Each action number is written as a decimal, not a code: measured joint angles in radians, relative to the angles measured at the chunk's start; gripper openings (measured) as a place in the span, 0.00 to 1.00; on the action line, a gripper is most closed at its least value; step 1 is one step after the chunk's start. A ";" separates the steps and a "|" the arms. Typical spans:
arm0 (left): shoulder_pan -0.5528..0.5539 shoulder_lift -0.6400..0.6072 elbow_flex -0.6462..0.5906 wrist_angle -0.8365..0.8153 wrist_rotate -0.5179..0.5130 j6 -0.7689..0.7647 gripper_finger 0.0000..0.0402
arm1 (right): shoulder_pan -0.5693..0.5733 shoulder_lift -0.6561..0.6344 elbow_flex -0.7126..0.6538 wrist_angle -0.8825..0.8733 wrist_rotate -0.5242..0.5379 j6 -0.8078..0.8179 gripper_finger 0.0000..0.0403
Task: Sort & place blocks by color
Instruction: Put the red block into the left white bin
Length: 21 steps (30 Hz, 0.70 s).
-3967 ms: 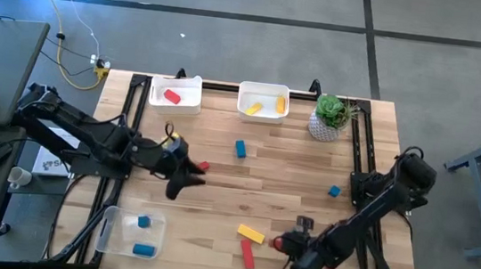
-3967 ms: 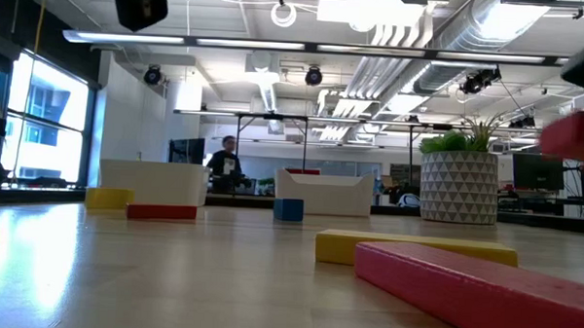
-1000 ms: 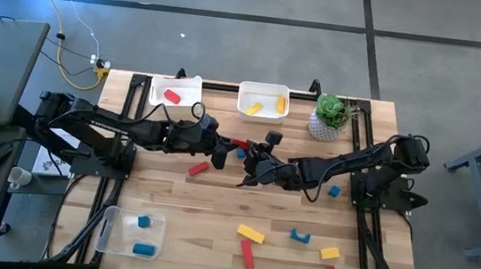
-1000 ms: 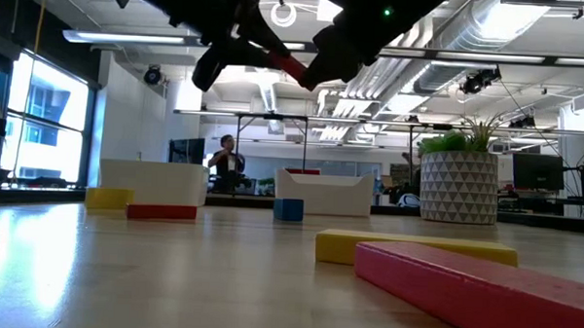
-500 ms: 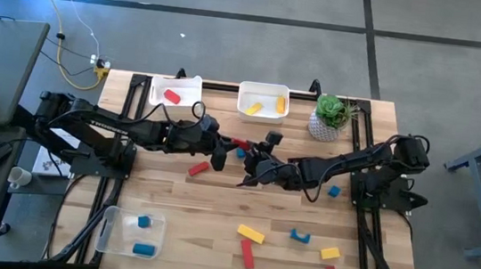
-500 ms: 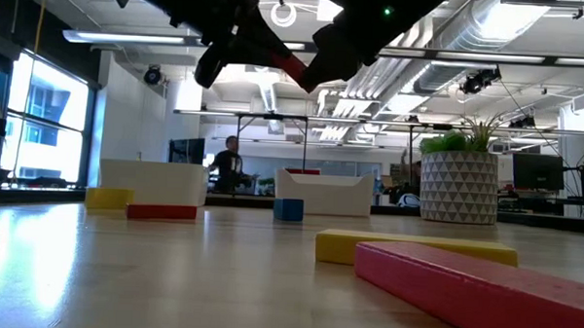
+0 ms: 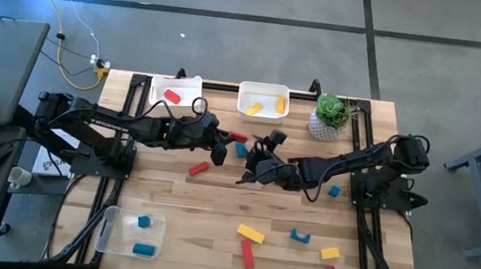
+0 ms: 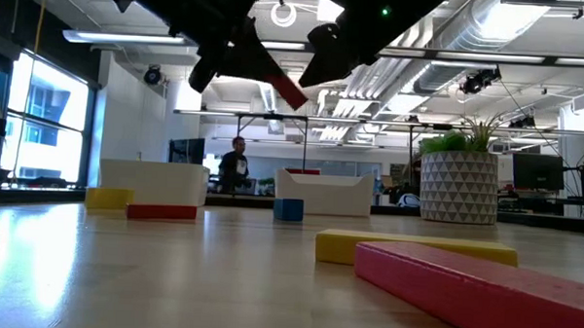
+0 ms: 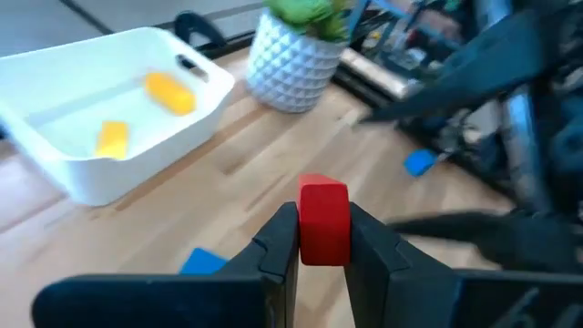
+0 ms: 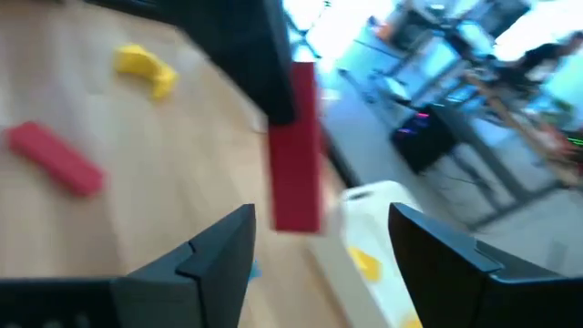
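1. Clear plastic bin, near-left corner of the worktop: holds two blue blocks.
2. White plastic bin, far edge, left of centre: one red block inside. By colour, the likely home for item 4.
3. Left pincer, raised over the worktop's middle, toward the far edge: fingers closed on one end of item 4, as the left wrist view shows.
4. Short red bar block: held clear of the worktop, between the two pincers. Its long axis runs from the left pincer toward the right one, the free end tilting downward in the low view.
5. Right pincer, just beside the bar's free end: fingers spread wide, empty; in the right wrist view the bar hangs beyond them, apart. The left arm is nearer the red bin, which lies toward the far-left corner.
6. Second white bin, far edge at centre: two yellow blocks.
7. Loose blocks, near-right part: yellow bar, red bar, blue arch.
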 joint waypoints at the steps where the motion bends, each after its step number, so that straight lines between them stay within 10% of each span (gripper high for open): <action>1: 0.008 -0.003 0.000 -0.019 -0.011 0.002 0.11 | 0.000 0.000 0.000 0.000 0.029 0.000 0.59; 13: 0.153 -0.091 0.000 -0.272 -0.258 0.114 0.11 | 0.000 0.000 0.000 -0.012 0.014 0.088 0.59; 21: 0.324 -0.103 0.000 -0.449 -0.247 0.129 0.11 | 0.002 0.000 0.000 -0.023 -0.043 0.112 0.59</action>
